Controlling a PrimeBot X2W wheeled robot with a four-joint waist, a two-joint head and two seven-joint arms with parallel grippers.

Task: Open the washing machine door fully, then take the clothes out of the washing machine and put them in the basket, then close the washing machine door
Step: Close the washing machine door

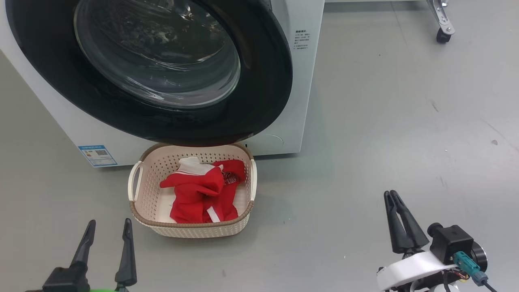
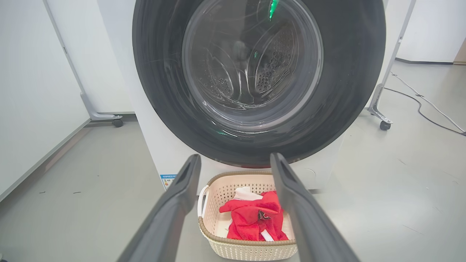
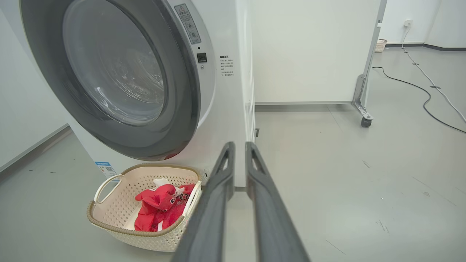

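Note:
The washing machine [image 1: 298,101] stands ahead on the grey floor. Its round black washing machine door [image 1: 265,81] stands partly open, and the steel drum shows through the glass [image 2: 251,65]. Directly below the door sits the cream basket [image 1: 190,225], with the red and white clothes [image 1: 200,192] heaped inside. My left gripper [image 1: 110,222] is open and empty at the lower left, short of the basket. My right gripper [image 1: 391,194] hovers over bare floor right of the basket, fingers nearly together with nothing between them. The wrist views show the basket [image 2: 218,233] [image 3: 109,227] and the clothes [image 2: 251,218] [image 3: 156,207].
A metal frame leg on a caster [image 1: 442,36] stands at the far right behind the machine. A dark cable [image 3: 426,94] runs across the floor to the right. White wall panels [image 3: 309,51] stand behind and beside the machine. Open floor lies right of the basket.

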